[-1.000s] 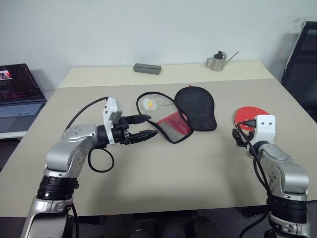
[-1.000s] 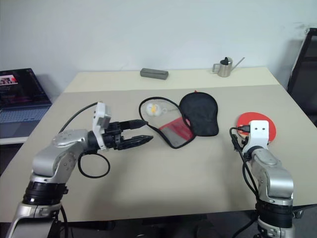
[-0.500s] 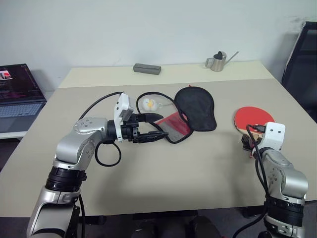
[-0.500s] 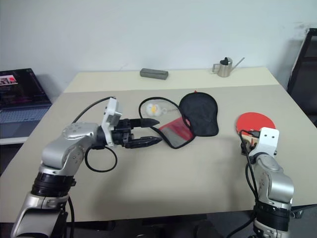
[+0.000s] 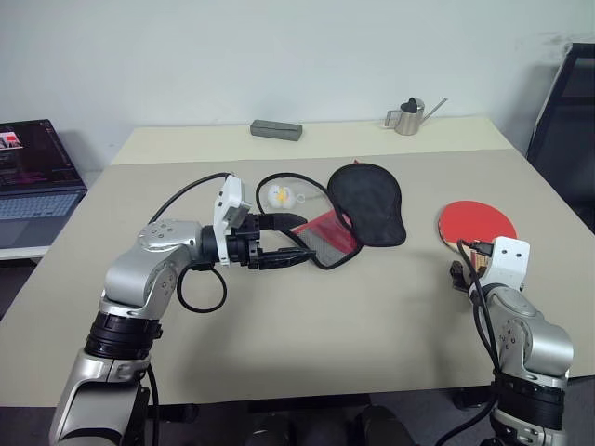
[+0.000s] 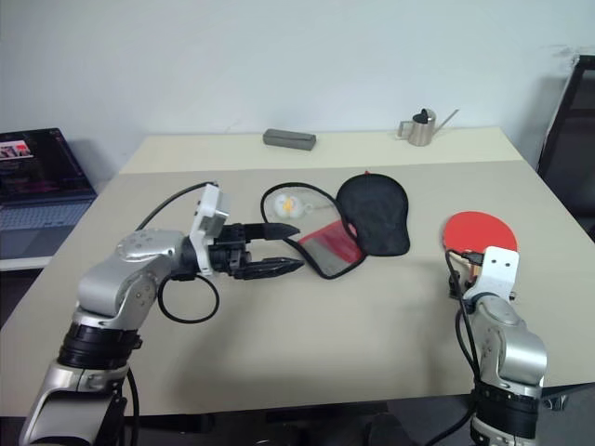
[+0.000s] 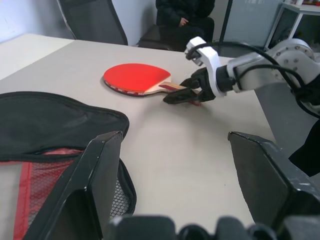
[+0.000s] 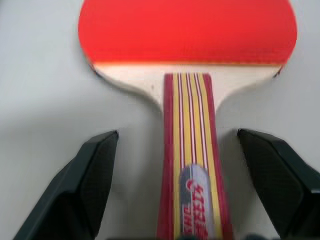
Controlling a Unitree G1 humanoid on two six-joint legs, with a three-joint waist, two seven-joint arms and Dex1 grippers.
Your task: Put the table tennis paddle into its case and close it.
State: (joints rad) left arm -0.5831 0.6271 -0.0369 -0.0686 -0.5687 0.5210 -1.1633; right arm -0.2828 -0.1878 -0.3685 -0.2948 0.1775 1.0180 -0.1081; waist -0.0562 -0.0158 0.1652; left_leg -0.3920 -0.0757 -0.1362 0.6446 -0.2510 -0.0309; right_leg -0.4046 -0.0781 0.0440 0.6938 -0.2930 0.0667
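The table tennis paddle (image 5: 476, 221) lies flat at the table's right, red blade away from me, striped handle (image 8: 192, 165) towards my right arm. My right gripper (image 8: 177, 134) is open and low over the table, one finger on each side of the handle. Its case (image 5: 369, 203) lies unzipped mid-table, with the black lining up and the red mesh pocket (image 5: 327, 234) folded out in front. A plush charm (image 5: 281, 195) sits within the black rim of the case's opened left half. My left gripper (image 5: 305, 236) is open and level, with its tips at the mesh pocket's left edge and nothing between them.
A grey rectangular box (image 5: 276, 128) and a small metal watering can (image 5: 406, 115) stand at the table's far edge. A laptop (image 5: 33, 172) sits on a lower surface to the left. A black chair (image 5: 567, 121) stands at the right. A seated person (image 7: 182, 15) is beyond the right edge.
My right gripper came down and back from over the blade, so its fingers now flank the handle. My left gripper moved right to the case's edge, then held still.
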